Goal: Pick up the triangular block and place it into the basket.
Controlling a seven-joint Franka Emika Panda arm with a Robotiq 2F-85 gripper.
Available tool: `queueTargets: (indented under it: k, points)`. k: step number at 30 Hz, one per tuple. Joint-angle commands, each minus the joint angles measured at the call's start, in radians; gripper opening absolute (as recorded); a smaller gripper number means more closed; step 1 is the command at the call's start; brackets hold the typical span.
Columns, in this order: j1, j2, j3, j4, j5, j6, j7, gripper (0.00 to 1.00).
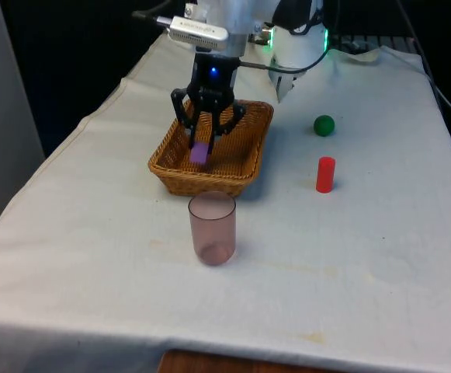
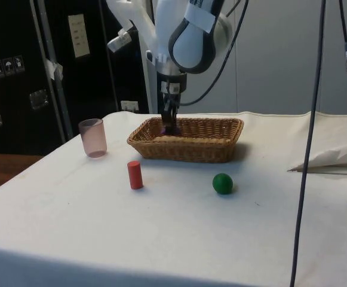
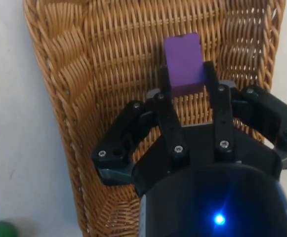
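Observation:
A purple block sits between the fingers of my black gripper, which is shut on it. In the wrist view the purple block sticks out past the fingertips, over the woven floor of the basket. The wicker basket stands mid-table, and the block hangs low inside it, toward its near end in the front view. From the side, the gripper reaches down behind the rim of the basket, whose wall hides the block's lower part.
A translucent pink cup stands just in front of the basket. On the front view's right stand a red cylinder and a green ball. Cables and a fold of cloth lie near the robot's base.

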Motion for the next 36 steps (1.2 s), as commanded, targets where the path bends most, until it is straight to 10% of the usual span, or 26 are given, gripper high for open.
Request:
queueTargets:
  k: [1,3,4,10,11,12,14,19,20,21,27,29,30,31,36]
  points:
    - [-0.02,-0.009,0.029,-0.004,0.021,-0.005,-0.017,0.33]
    - [0.0,0.005,0.0,0.0,0.003,-0.003,-0.001,0.33]
    - [-0.023,-0.008,0.032,-0.009,0.026,-0.011,-0.024,0.33]
    - [-0.027,-0.009,0.041,-0.018,0.053,-0.026,-0.041,0.33]
    - [0.0,0.007,0.003,-0.01,0.03,-0.021,-0.018,0.33]
    - [-0.028,-0.008,0.044,-0.019,0.067,-0.027,-0.048,0.33]
    - [-0.03,-0.007,0.047,-0.018,0.079,-0.028,-0.055,0.34]
    - [-0.029,-0.001,0.049,-0.015,0.122,-0.031,-0.087,0.59]
    - [-0.002,0.012,0.013,-0.012,0.097,-0.025,-0.063,0.63]
    - [-0.029,0.0,0.049,-0.015,0.128,-0.032,-0.092,0.63]
    - [-0.027,0.003,0.049,-0.012,0.151,-0.032,-0.11,0.98]
    - [-0.026,0.004,0.049,-0.012,0.155,-0.033,-0.113,1.0]
    - [-0.002,0.016,0.016,-0.01,0.132,-0.026,-0.091,1.0]
    - [-0.024,0.005,0.045,-0.012,0.154,-0.032,-0.113,1.0]
    - [-0.001,-0.034,0.009,-0.012,0.131,-0.065,-0.095,1.0]
